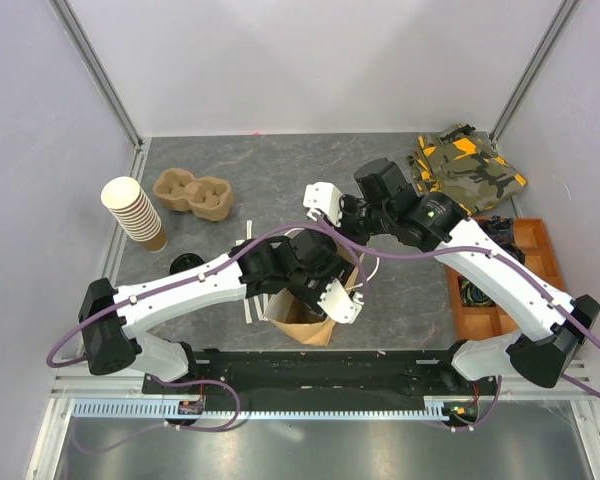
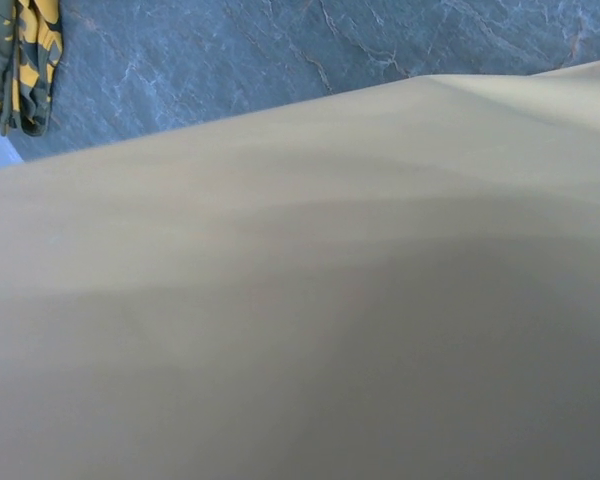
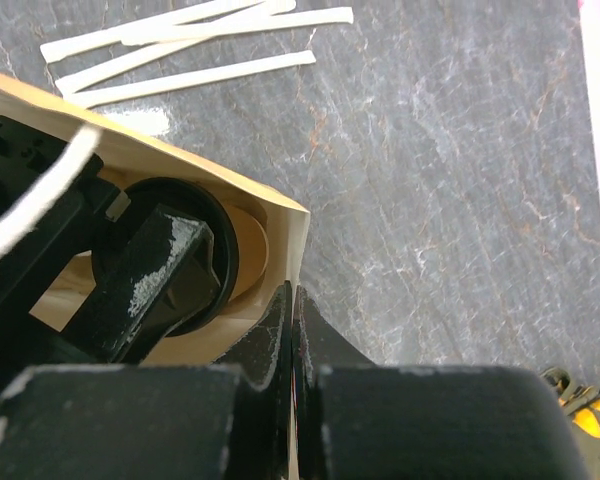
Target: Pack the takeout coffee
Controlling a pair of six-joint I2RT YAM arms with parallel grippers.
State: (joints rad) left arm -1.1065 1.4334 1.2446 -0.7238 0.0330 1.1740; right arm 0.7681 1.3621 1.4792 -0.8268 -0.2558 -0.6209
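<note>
A brown paper bag stands between the arms near the table's front. The right wrist view looks into the bag. Inside it is the takeout coffee, a brown cup with a black lid, tilted. My left gripper reaches into the bag, and its black fingers hold the cup at the lid. My right gripper is shut on the bag's top edge. In the left wrist view the bag's paper wall fills nearly everything and hides my left fingers.
A stack of brown cups, a cardboard cup carrier and a loose black lid sit at the left. White paper strips lie beside the bag. A camouflage cloth and an orange tray are at the right.
</note>
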